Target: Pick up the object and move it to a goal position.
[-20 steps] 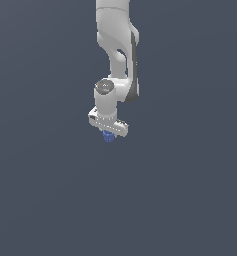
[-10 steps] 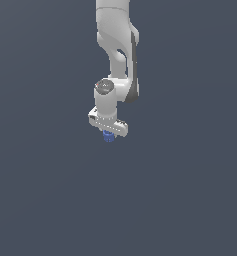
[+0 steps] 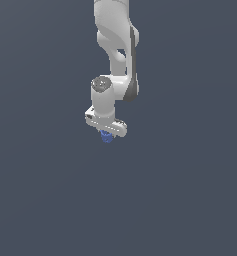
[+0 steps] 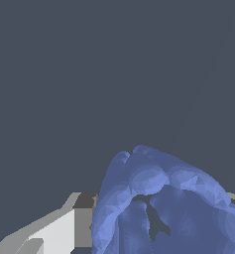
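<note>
The object is a tiny blue ribbed piece, sticking out just under the white hand of the arm in the exterior view. My gripper is shut on it, with the white arm rising straight up behind. In the wrist view the object fills the near corner as a lumpy blue mass, and one white and grey finger presses against its side. The other finger is mostly hidden behind the blue piece. No goal marker shows in either view.
Around the arm there is only a plain dark grey-blue ground, with no other objects or edges to be seen.
</note>
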Action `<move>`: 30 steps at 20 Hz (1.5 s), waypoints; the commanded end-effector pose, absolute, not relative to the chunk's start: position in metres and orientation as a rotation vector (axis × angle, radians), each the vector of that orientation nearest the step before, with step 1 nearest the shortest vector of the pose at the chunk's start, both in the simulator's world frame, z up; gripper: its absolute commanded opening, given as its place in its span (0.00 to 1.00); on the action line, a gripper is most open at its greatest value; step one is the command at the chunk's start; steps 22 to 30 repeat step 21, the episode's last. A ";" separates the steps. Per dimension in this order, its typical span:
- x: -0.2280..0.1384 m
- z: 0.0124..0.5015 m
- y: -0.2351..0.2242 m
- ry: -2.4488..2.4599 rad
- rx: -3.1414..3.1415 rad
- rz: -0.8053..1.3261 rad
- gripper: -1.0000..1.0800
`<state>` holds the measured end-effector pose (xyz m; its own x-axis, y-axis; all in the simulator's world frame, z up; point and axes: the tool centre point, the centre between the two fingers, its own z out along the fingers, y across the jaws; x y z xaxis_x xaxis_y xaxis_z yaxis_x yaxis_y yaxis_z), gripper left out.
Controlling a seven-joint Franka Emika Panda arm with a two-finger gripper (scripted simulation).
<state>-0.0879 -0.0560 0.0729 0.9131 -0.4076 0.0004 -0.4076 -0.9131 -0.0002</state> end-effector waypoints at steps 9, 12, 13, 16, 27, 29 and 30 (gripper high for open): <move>-0.043 0.128 -0.076 0.656 -3.073 -0.001 0.00; -0.034 0.140 -0.080 0.656 -3.073 -0.001 0.00; -0.031 0.142 -0.081 0.656 -3.073 -0.001 0.00; -0.025 0.149 -0.083 0.656 -3.073 -0.001 0.00; -0.021 0.152 -0.085 0.655 -3.073 0.000 0.00; -0.021 0.152 -0.085 0.655 -3.073 0.000 0.00; -0.021 0.152 -0.085 0.655 -3.073 0.000 0.00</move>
